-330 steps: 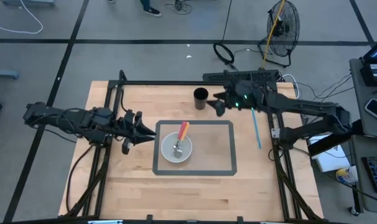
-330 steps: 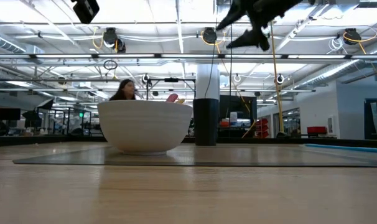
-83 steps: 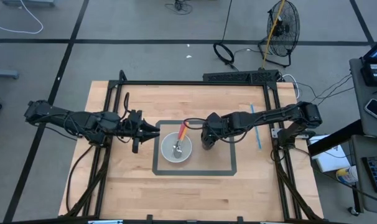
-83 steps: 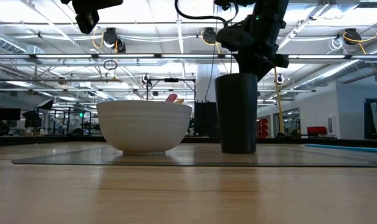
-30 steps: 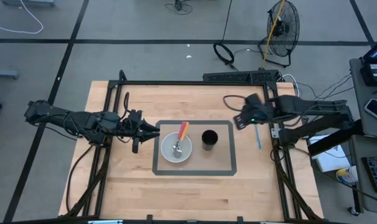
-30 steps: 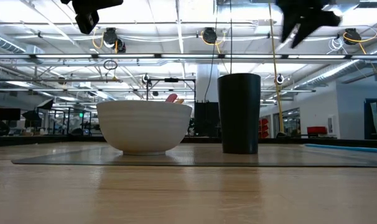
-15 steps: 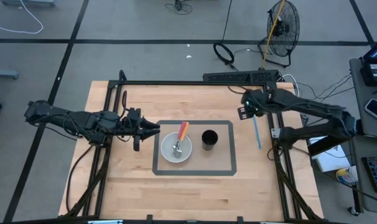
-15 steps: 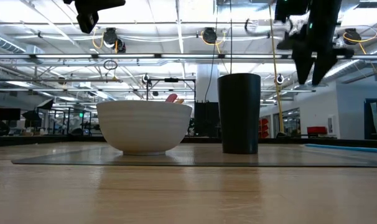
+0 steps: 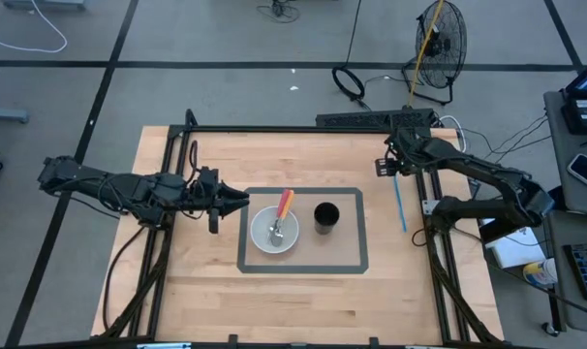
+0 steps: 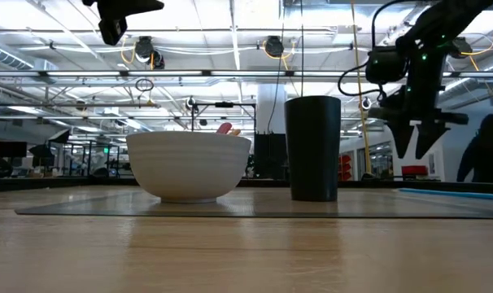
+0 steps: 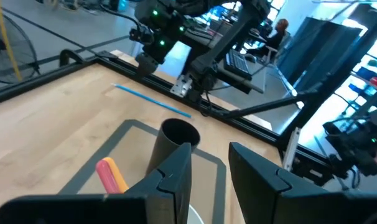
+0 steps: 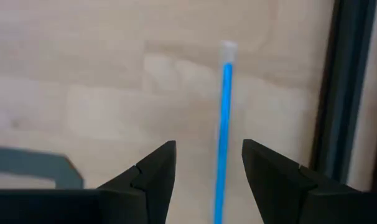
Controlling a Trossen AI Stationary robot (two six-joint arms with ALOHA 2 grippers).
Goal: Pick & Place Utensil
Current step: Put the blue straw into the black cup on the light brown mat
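On the wooden table [image 9: 206, 271] a grey mat [image 9: 350, 260] carries a white bowl [image 9: 275, 231] holding an orange-handled utensil [image 9: 284, 206], with a black cup [image 9: 325, 216] just beside it. The right gripper [image 12: 205, 163] hangs with fingers spread above the far end of a blue straw [image 9: 399, 199] lying near the table's right rail. The left gripper [image 11: 208, 167], also spread and empty, hovers just left of the bowl.

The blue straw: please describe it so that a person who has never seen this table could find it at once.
Start at the grey mat in the middle of the wooden table, which holds a white bowl and a black cup. Go off the mat toward the table's right edge: the blue straw lies flat on bare wood, below the open right end effector. It is the only thin, blue thing there.
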